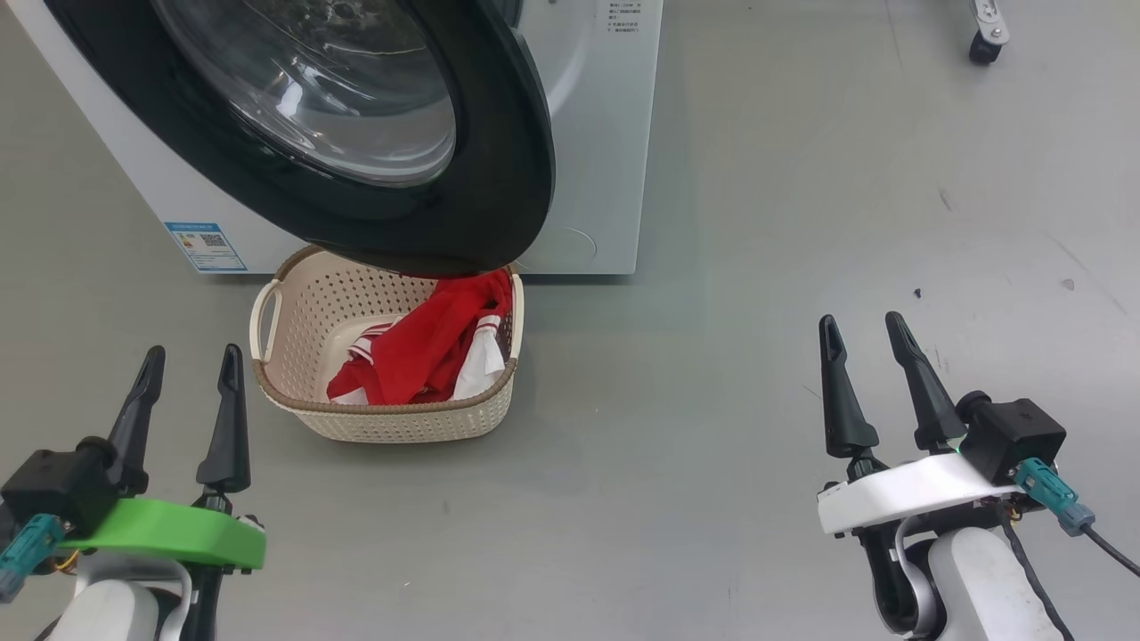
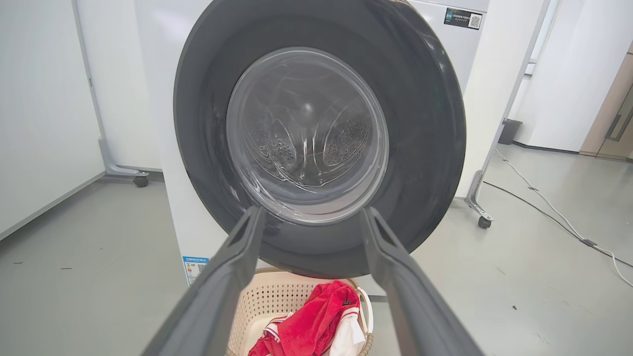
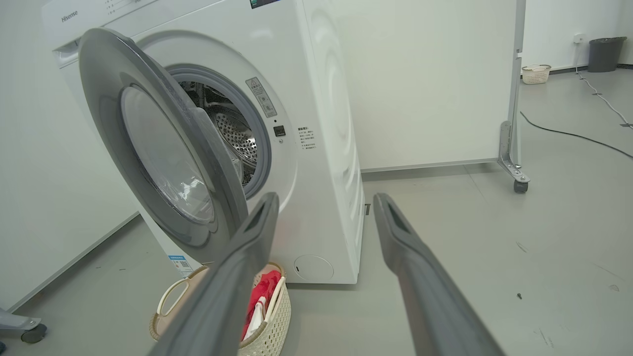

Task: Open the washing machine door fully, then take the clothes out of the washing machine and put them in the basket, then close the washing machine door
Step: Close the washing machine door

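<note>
Lying crumpled: red clothes (image 1: pixel 419 352) (white trim) in basket (image 1: pixel 401 423) | left fingers (image 1: pixel 229 418), right fingers (image 1: pixel 839 401) spread, empty

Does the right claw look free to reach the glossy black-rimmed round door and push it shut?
Probably yes: bare grey floor lies between the open right claw and the glossy black-rimmed round door, whose free edge juts out over the cream perforated basket.
</note>
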Robot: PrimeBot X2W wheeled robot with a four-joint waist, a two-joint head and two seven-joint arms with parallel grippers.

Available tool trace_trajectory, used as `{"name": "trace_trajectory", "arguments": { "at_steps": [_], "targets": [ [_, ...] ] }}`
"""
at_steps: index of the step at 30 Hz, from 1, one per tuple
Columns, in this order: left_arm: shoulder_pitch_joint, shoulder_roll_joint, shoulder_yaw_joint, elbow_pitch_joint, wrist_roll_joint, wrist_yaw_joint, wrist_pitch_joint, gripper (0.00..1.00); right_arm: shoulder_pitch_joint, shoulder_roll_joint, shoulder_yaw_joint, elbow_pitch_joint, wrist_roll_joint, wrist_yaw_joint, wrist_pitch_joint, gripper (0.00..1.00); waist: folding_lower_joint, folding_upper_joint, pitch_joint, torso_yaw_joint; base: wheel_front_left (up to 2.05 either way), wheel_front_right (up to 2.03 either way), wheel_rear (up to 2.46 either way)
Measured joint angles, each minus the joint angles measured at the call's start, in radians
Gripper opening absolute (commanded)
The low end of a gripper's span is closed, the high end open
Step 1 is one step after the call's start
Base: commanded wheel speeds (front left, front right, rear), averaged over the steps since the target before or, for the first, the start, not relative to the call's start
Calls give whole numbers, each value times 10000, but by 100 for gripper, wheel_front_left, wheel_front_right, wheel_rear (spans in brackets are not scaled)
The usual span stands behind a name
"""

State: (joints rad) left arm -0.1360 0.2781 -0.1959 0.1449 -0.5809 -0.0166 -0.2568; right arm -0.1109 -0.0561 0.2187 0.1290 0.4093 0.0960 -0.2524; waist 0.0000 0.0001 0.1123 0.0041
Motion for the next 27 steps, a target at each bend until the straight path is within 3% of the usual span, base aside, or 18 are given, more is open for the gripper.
{"name": "trace_trajectory", "arguments": {
  "at_steps": [27],
  "targets": [
    [497,-686,575,-508,943,-169,0,100,0,40,-54,-35,-75,88,0,100,0,-1,143,53,0,0,0]
  ]
}}
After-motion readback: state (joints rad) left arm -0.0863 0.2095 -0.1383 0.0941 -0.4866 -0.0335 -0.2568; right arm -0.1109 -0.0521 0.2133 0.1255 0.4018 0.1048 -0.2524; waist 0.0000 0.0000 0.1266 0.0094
